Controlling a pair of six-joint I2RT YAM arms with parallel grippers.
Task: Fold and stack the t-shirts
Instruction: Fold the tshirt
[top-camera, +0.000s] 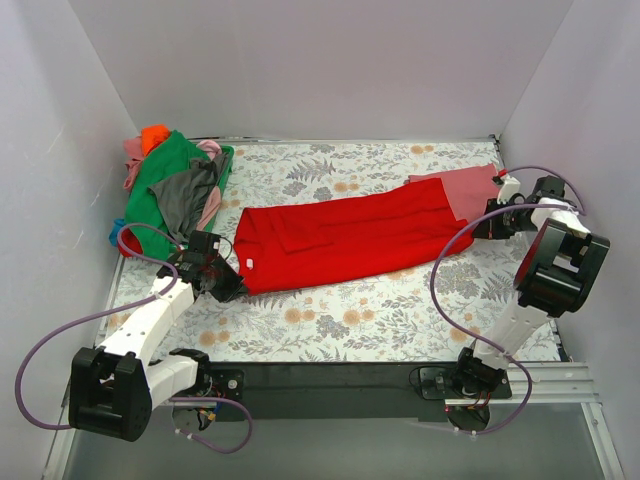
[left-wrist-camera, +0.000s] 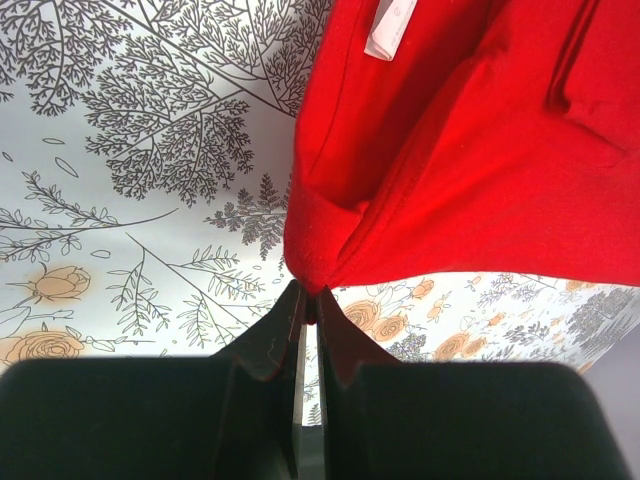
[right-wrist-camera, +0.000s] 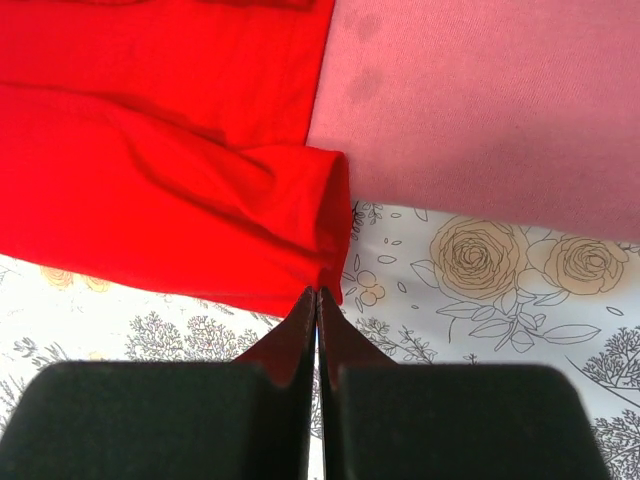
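Observation:
A large bright red t-shirt (top-camera: 345, 238) lies stretched across the middle of the floral table cloth, folded lengthwise. My left gripper (top-camera: 232, 287) is shut on its near left corner, the pinched red cloth showing at the tips in the left wrist view (left-wrist-camera: 312, 292). My right gripper (top-camera: 478, 228) is shut empty just over the shirt's near right corner (right-wrist-camera: 322, 285). A dull rose-red t-shirt (top-camera: 470, 186) lies flat under the red one's right end and also shows in the right wrist view (right-wrist-camera: 480, 110). A pile of green, grey, pink and orange t-shirts (top-camera: 172, 188) sits at the far left.
The floral table cloth (top-camera: 400, 310) covers the table. White walls close in the left, back and right sides. A black rail (top-camera: 330, 378) runs along the near edge between the arm bases. Purple cables loop from both arms.

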